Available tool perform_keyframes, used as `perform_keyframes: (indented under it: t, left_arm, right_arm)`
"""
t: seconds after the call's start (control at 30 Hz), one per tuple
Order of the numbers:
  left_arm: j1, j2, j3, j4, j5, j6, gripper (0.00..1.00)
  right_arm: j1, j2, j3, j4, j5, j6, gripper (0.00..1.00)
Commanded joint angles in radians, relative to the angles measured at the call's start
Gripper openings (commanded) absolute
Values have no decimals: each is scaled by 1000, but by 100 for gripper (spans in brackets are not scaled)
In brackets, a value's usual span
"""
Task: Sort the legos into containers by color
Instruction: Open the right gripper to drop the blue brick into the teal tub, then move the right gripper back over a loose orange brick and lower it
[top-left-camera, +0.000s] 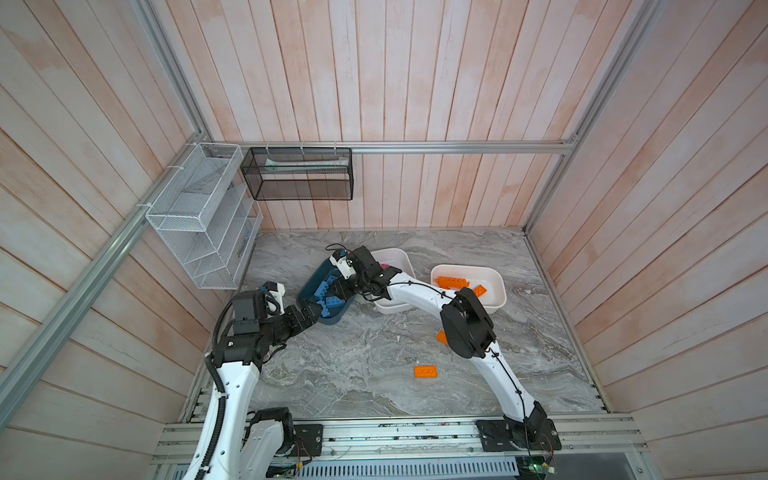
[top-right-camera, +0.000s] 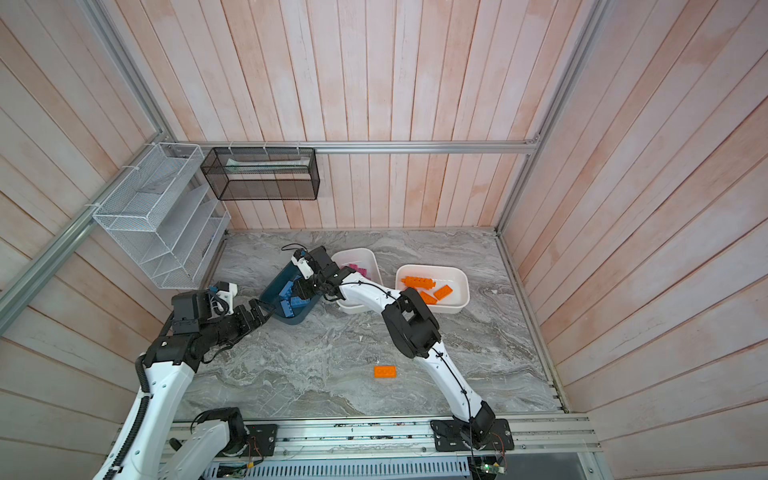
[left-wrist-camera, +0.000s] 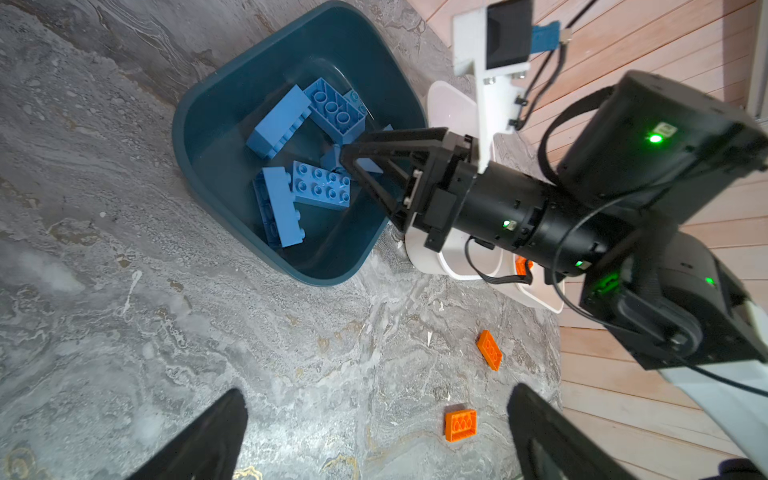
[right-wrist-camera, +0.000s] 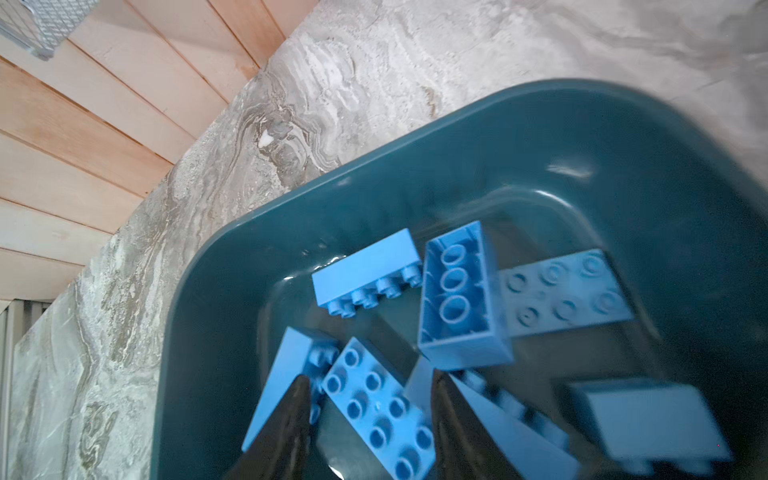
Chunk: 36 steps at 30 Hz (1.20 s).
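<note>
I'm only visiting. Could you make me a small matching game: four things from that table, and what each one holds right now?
Column one:
1. teal tub
2. middle white tub
3. rightmost white tub
4. left pincer

Column two:
A. orange bricks
B. nothing, it is open
C. blue bricks
D. pink bricks

Pairs: 1-C, 2-D, 3-A, 4-B

The right arm (top-left-camera: 415, 293) reaches across the white tub (top-left-camera: 399, 253) and over the teal tub (left-wrist-camera: 232, 95), so it blocks the way in. Blue bricks (left-wrist-camera: 320, 189) cover much of that tub's floor. The middle of the table (top-left-camera: 353, 345) is open, with just two orange bricks (left-wrist-camera: 460, 424).
</note>
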Motion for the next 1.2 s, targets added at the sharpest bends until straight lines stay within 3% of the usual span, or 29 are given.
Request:
perform_keyframes:
  t: [0.0,0.33,0.53,0.67,0.87,1.17]
  left_arm:
    - [7,4,-10,21,8,20,100]
    - [7,33,-35,89,137,-6,100]
    - [3,44,-64,151,212,-42,100]
    - [-11,28,-88,207,245,-93,100]
    - [-58,14,-127,251,273,-137,100]
    - [-85,7,-136,247,270,-145,100]
  right_arm:
    - [-35,-180,-104,7,48,-53,46]
    - [-44,-693,-701,-49,14,-254,55]
    - [-39,-984,-989,-204,-118,-516,58]
    - [-29,-1096,-1093,-353,-85,-658,61]
    - [-13,-1179,-1252,-377,33,-781,64]
    - [9,-1073,-1314,-266,63,-840,64]
